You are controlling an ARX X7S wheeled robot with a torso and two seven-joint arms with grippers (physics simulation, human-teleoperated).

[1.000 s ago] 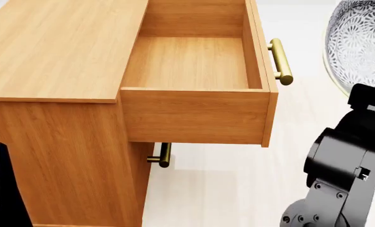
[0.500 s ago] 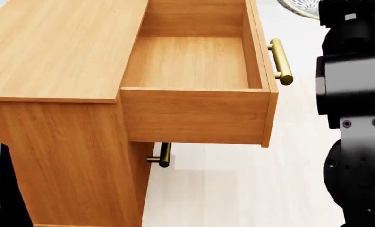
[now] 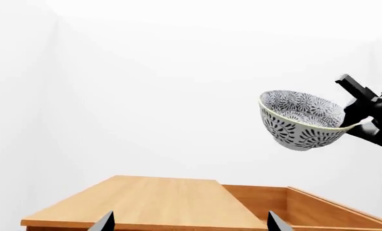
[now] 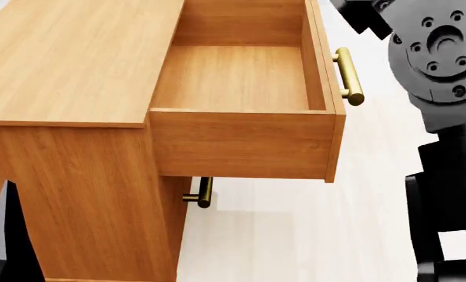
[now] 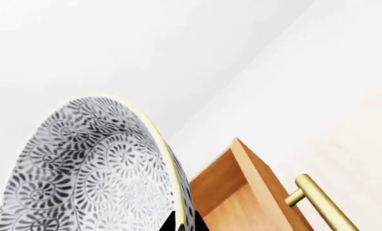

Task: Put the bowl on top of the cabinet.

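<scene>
The bowl (image 3: 300,122), white with a dark floral pattern and a pale rim, hangs tilted in the air, higher than the cabinet and over its open-drawer side. My right gripper (image 5: 183,222) is shut on the bowl's rim (image 5: 171,168), one finger inside and one outside. In the head view the right arm (image 4: 441,64) and a tip of the left gripper show and the bowl is out of view. The cabinet's flat wooden top (image 4: 76,59) is bare. My left gripper (image 3: 191,226) is open, level with the cabinet top (image 3: 152,202), holding nothing.
The cabinet's upper drawer (image 4: 237,76) stands pulled out and holds nothing, its brass handle (image 4: 348,76) toward the right arm. A lower drawer handle (image 4: 202,192) sticks out beneath. Pale floor (image 4: 296,235) lies in front of the cabinet.
My right arm has risen and swung up, carrying the bowl out of the top of the head view. The cabinet and drawer have not moved.
</scene>
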